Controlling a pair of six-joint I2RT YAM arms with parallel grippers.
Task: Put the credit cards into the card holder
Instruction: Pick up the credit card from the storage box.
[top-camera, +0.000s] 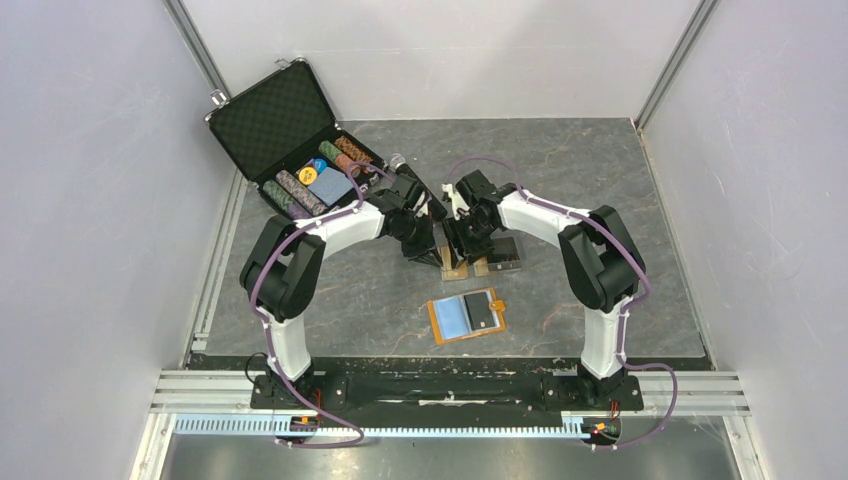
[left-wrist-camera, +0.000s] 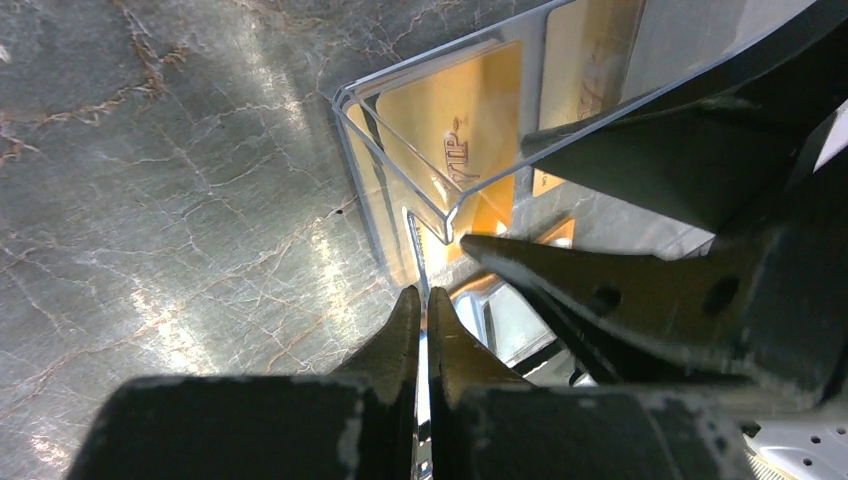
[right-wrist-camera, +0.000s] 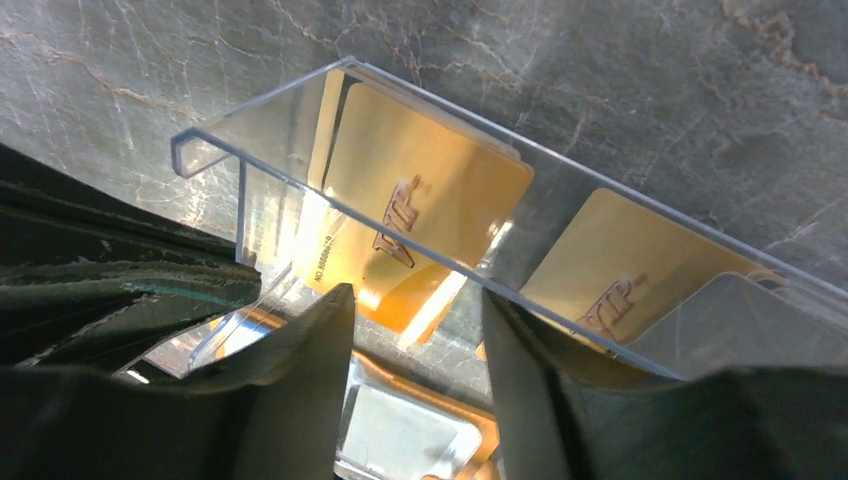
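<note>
Gold credit cards (right-wrist-camera: 430, 190) marked VIP stand in a clear acrylic stand (right-wrist-camera: 260, 140) at mid-table (top-camera: 470, 266), and another gold card (right-wrist-camera: 620, 275) sits further right in it. My left gripper (left-wrist-camera: 421, 293) is shut on a thin clear wall of the stand (left-wrist-camera: 400, 130), close to a gold card (left-wrist-camera: 470, 120). My right gripper (right-wrist-camera: 417, 295) hangs open over the stand, its fingers either side of the nearest card's lower edge, gripping nothing. The card holder (top-camera: 467, 316), an orange wallet, lies open nearer the arm bases, blue lining up, with a dark card on its right half.
An open black foam-lined case (top-camera: 300, 140) with rows of chips sits at the back left. The two grippers (top-camera: 445, 240) crowd together over the stand. A metal rail (top-camera: 440, 385) runs along the near edge, and grey walls close in both sides.
</note>
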